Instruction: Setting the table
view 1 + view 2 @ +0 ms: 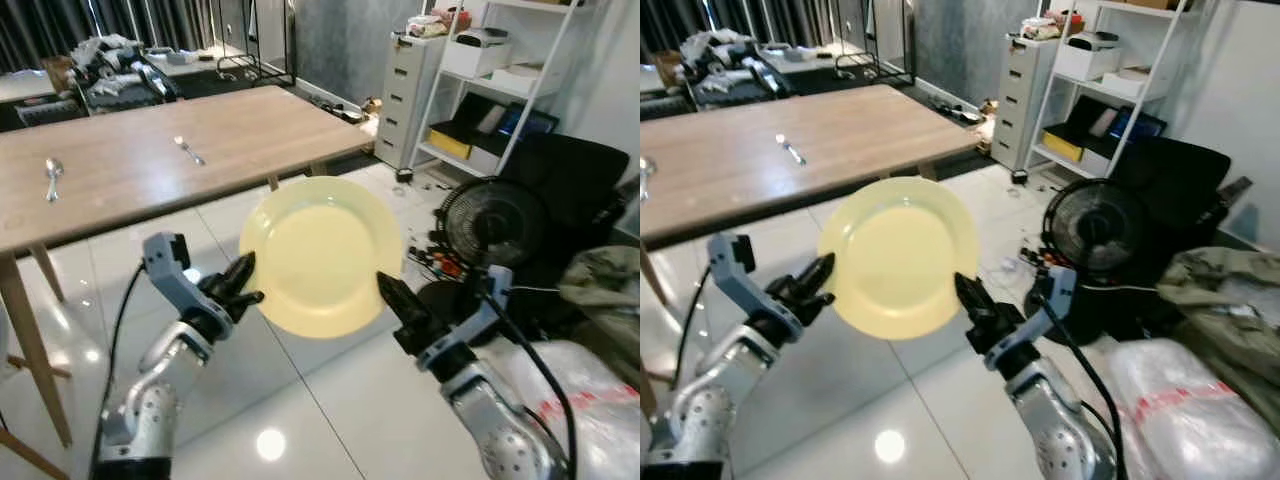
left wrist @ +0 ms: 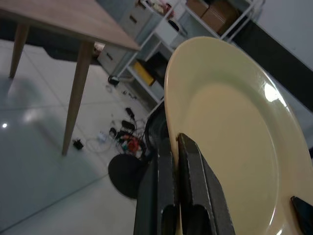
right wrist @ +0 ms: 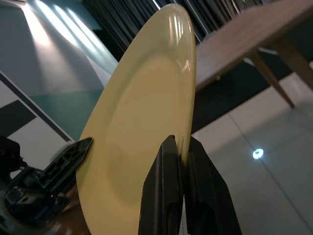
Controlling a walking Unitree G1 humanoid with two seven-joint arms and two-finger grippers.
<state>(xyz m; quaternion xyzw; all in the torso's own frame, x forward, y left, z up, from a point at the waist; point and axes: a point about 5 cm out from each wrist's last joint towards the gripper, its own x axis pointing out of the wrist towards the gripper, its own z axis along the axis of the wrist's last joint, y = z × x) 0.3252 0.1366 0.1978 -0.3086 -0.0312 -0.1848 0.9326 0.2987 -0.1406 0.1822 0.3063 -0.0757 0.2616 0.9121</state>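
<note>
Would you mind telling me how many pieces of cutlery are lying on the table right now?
2: a spoon near the table's left end, and a fork nearer its middle. The left end runs out of view, so more may be hidden.

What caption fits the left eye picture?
Both grippers hold a yellow plate by its rim, short of the wooden table.

We could read the small cutlery (image 1: pixel 188 149) on the table (image 1: pixel 120 170) (fork and spoon), its left end cut off.
</note>
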